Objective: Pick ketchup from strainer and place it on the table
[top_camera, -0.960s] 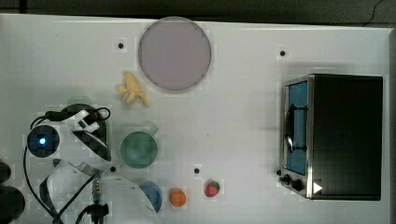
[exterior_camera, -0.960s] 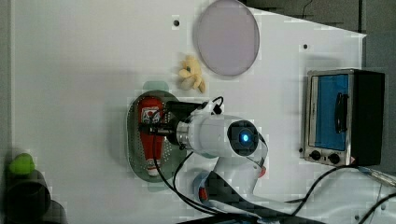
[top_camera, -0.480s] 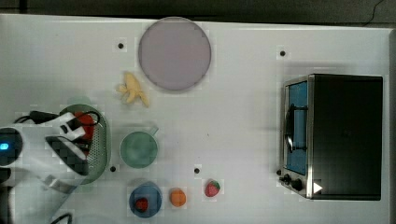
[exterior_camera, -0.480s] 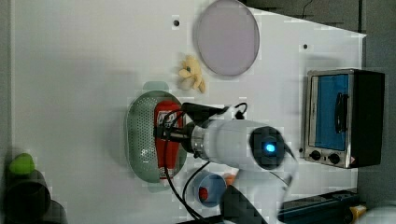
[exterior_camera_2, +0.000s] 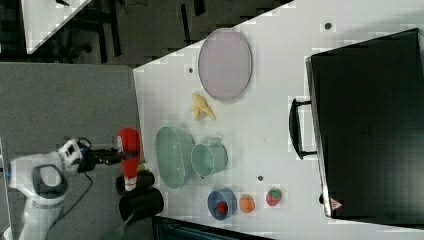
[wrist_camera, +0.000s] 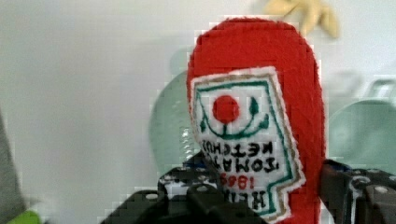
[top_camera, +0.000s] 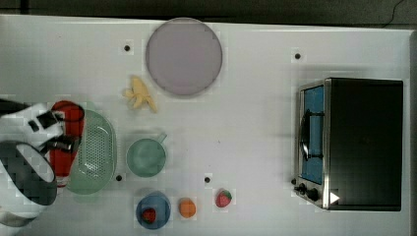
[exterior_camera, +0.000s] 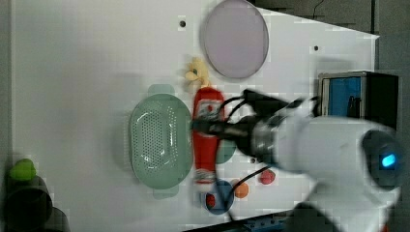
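Ketchup [exterior_camera: 207, 137] is hanging in the gripper [exterior_camera: 208, 127], squeezed at its middle, in the middle of the left view, beside the empty green strainer [exterior_camera: 159, 140].

Red ketchup [wrist_camera: 252, 60] up close, its white label [wrist_camera: 243, 140] edged in tan, with green lines, a red dot and red and dark lettering. The strainer [top_camera: 96, 152] is pale green, peppered with tiny holes. White counter [top_camera: 246, 123], a few dark spots on it. Grey-lilac plate [top_camera: 183, 56], pale yellow banana [top_camera: 140, 93], green cup [top_camera: 146, 157], blue bowl [top_camera: 153, 209], an orange fruit [top_camera: 187, 207], a red strawberry [top_camera: 223, 198]. Black oven [top_camera: 366, 142] with a blue-lit door.
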Motion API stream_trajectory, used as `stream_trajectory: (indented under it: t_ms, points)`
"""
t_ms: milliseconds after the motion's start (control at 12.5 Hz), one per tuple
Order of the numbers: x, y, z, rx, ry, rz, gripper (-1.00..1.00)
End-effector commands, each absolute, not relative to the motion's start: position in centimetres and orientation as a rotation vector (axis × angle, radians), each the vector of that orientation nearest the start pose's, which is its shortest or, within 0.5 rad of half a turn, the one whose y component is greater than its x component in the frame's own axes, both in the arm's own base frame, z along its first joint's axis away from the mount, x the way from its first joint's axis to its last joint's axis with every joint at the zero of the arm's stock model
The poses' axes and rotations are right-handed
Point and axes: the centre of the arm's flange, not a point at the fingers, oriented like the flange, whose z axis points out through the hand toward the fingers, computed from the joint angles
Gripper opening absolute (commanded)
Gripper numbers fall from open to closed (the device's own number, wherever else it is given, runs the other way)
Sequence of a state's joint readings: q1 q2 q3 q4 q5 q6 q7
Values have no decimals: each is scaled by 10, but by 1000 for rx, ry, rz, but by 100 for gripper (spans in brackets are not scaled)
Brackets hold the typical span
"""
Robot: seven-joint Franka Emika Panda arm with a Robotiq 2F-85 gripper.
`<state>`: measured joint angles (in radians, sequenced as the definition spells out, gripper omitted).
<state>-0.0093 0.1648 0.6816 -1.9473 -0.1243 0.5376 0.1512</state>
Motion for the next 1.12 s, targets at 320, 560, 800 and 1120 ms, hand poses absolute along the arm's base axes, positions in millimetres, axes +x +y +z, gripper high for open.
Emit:
stream_trajectory:
  t_ms: [320, 560, 800, 1120]
  points:
    - [592, 126, 440, -3154, 420, 22, 19]
    - [606, 42, 436, -3177, 372, 19, 19]
    - [604, -23, 425, -3182, 488, 57, 19]
    - [589, -60, 379, -3171, 573, 51, 19]
